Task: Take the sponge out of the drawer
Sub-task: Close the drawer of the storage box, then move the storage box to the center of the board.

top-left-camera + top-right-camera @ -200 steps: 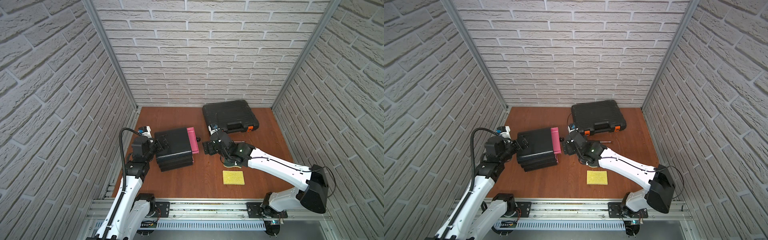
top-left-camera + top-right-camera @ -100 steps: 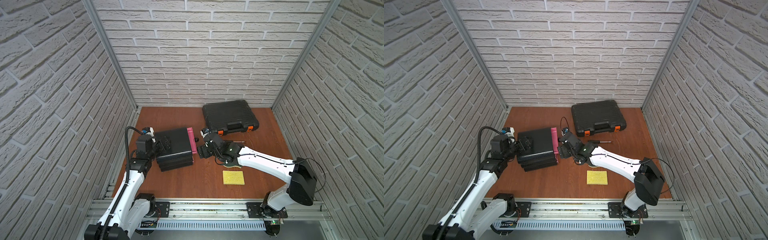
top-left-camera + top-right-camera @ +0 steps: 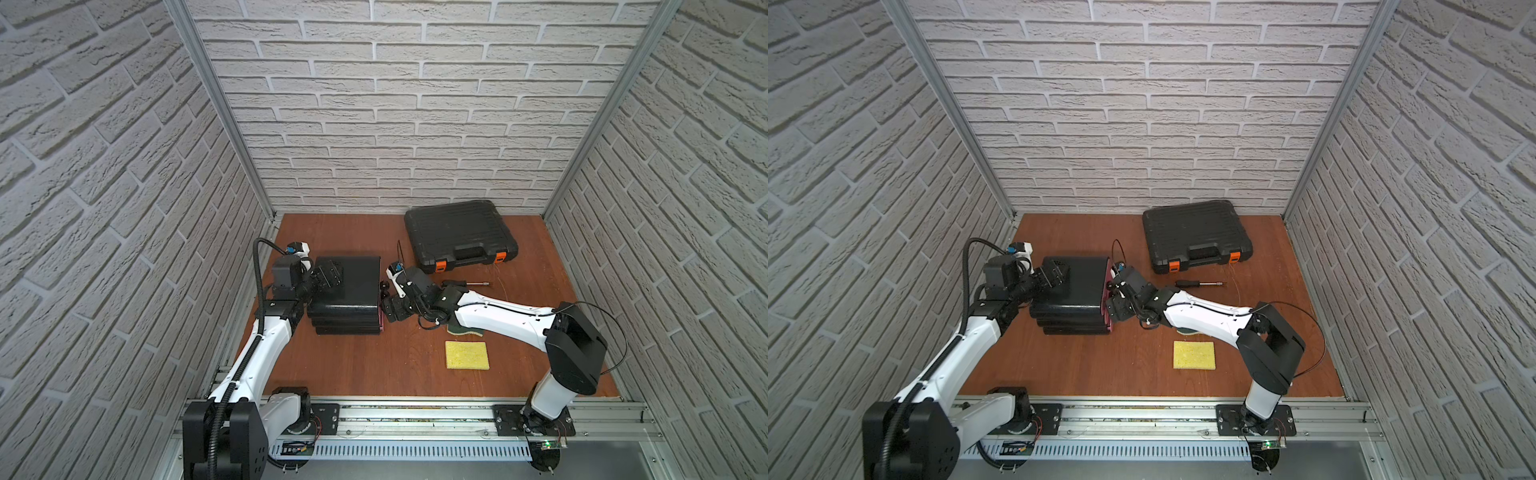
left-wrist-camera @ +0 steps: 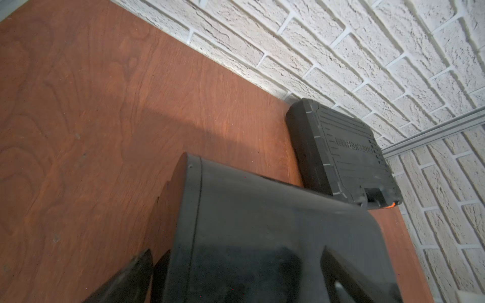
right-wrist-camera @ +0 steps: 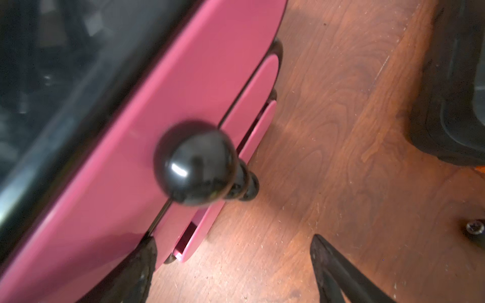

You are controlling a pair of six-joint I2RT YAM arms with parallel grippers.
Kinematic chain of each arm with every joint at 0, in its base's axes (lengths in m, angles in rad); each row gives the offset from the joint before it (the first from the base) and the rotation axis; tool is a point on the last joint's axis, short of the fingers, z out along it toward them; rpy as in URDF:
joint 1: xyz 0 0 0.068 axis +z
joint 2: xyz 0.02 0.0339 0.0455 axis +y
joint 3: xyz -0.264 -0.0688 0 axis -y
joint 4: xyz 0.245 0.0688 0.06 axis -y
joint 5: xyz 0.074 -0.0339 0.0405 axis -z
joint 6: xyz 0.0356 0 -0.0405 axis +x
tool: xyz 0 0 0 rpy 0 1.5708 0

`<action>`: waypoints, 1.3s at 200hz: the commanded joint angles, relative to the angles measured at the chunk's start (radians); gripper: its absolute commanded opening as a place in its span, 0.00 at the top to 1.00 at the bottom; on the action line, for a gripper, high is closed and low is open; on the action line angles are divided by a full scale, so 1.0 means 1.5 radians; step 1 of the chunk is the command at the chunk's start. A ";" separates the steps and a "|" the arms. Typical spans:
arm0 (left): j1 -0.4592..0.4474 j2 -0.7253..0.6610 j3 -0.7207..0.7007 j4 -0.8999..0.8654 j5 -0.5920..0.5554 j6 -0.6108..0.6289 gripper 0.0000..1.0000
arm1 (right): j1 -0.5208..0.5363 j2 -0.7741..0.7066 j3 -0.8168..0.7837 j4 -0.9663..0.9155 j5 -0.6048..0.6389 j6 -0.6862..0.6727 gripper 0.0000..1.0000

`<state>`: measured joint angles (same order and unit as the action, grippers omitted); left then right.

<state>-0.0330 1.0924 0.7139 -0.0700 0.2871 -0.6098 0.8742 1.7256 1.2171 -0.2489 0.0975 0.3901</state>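
Note:
The drawer unit (image 3: 353,291) (image 3: 1077,291) is a black cabinet with pink fronts (image 5: 183,86) and black knobs (image 5: 195,162), at the left of the table. All fronts look pushed in, or nearly so, and what is inside is hidden. A yellow sponge (image 3: 466,354) (image 3: 1195,354) lies flat on the table near the front. My right gripper (image 3: 388,303) (image 5: 233,262) is open right at the pink fronts, one finger (image 5: 139,265) against them. My left gripper (image 3: 330,276) (image 4: 236,275) is open wide over the cabinet's back top edge.
A closed black tool case (image 3: 459,235) (image 3: 1196,232) sits at the back. A screwdriver (image 3: 465,284) lies in front of it. A second, green-backed sponge (image 3: 463,330) peeks out from under my right forearm. Brick walls close in on both sides.
My right gripper has moved left, up to the pink drawer fronts. My left gripper has shifted slightly further onto the cabinet. The sponges have stayed put.

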 commanded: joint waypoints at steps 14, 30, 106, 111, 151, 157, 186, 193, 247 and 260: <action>0.001 0.027 0.036 0.049 0.061 0.002 0.02 | 0.010 0.045 0.086 0.079 -0.034 -0.001 0.09; 0.003 0.029 0.036 0.052 0.059 0.001 0.02 | 0.010 0.061 0.115 0.069 -0.034 -0.006 0.09; 0.019 0.036 0.034 0.059 0.062 0.001 0.02 | 0.006 0.121 0.242 -0.001 -0.003 -0.062 0.08; 0.020 0.038 0.036 0.058 0.063 0.002 0.02 | 0.006 0.124 0.245 -0.001 -0.004 -0.063 0.08; 0.024 0.037 0.042 0.056 0.063 -0.003 0.02 | 0.000 0.135 0.273 0.001 0.005 -0.072 0.08; 0.025 0.036 0.042 0.056 0.060 -0.004 0.02 | -0.001 0.138 0.277 0.000 0.006 -0.074 0.08; 0.028 0.024 0.035 0.049 0.043 -0.008 0.02 | -0.008 0.147 0.288 -0.006 -0.001 -0.080 0.07; 0.028 0.018 0.034 0.047 0.036 -0.008 0.02 | -0.009 0.143 0.283 -0.006 -0.009 -0.085 0.08; 0.031 -0.079 0.071 -0.040 -0.085 0.010 0.02 | -0.014 0.031 0.156 0.035 -0.045 -0.105 0.08; 0.031 -0.103 0.087 -0.062 -0.115 0.015 0.02 | -0.018 0.002 0.126 0.041 -0.048 -0.099 0.08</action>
<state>0.0208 1.0122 0.7715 -0.1188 0.1875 -0.6003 0.8417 1.8572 1.4605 -0.3275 0.0898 0.2462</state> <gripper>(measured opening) 0.983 0.918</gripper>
